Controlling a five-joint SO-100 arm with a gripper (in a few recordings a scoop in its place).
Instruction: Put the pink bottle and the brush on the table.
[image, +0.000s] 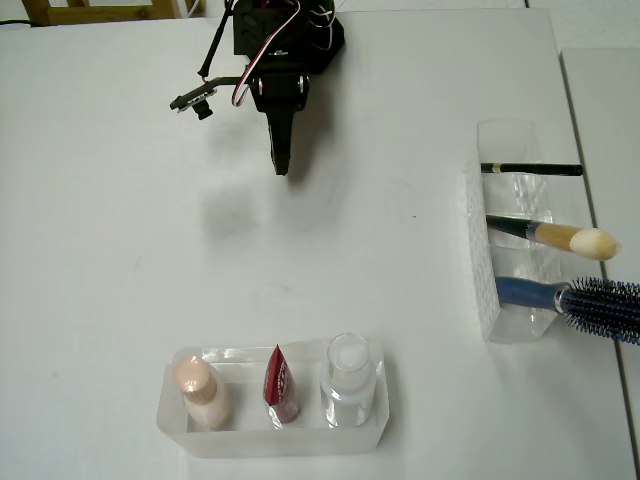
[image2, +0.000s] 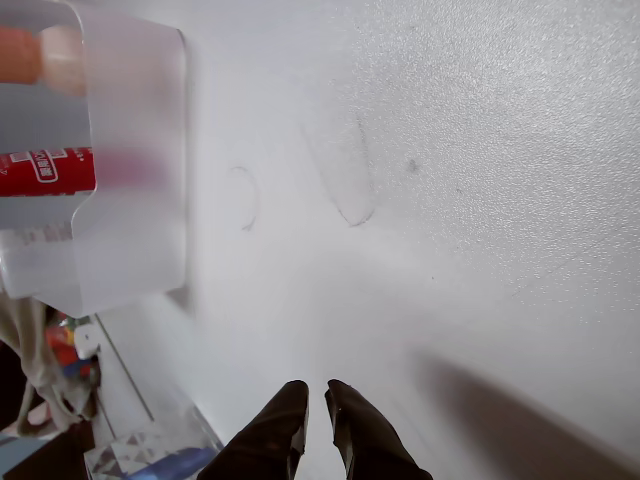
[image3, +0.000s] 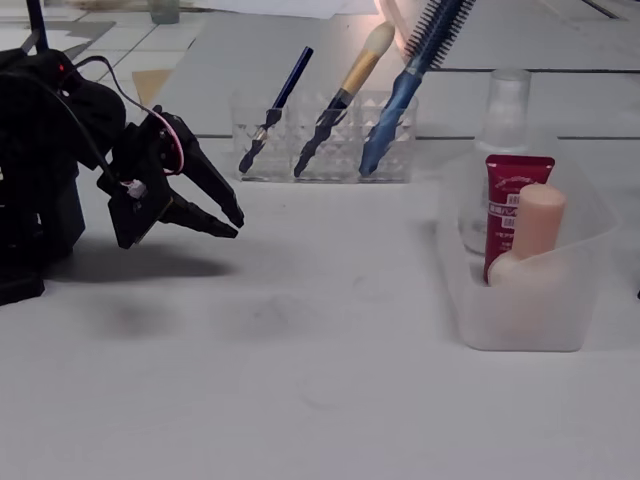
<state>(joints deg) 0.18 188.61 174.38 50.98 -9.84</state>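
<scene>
Closest in the fixed view is the white table (image3: 300, 400), flat and bare in front. On the right of that view sits a frosted tub (image3: 525, 310). The pink bottle (image3: 535, 235) leans inside it at the near end, with the red tube (image3: 510, 195) just behind it and the clear bottle (image3: 505, 110) farthest back. From overhead, the three stand side by side in the tub — pink bottle (image: 200, 390) on the left, red tube (image: 281, 385) in the middle, clear bottle (image: 349, 385) on the right.

My gripper (image3: 232, 222) is on the left side of the fixed view, hanging a little above the table and well apart from the tub. My two fingers are apart by just a narrow gap, and there is nothing between them. In my wrist view I see my dark fingertips (image2: 355, 425) at the bottom, with bare white table past them and a blurry corner of the tub (image2: 120, 180) at the upper left.

Farthest back in the fixed view is a clear holder (image3: 325, 150) with three slots. The brush (image3: 345, 95) stands tilted in the middle slot — tan fluffy head up. A thin dark pencil (image3: 275, 110) is in the left slot and a blue hairbrush (image3: 410, 80) in the right one.
</scene>
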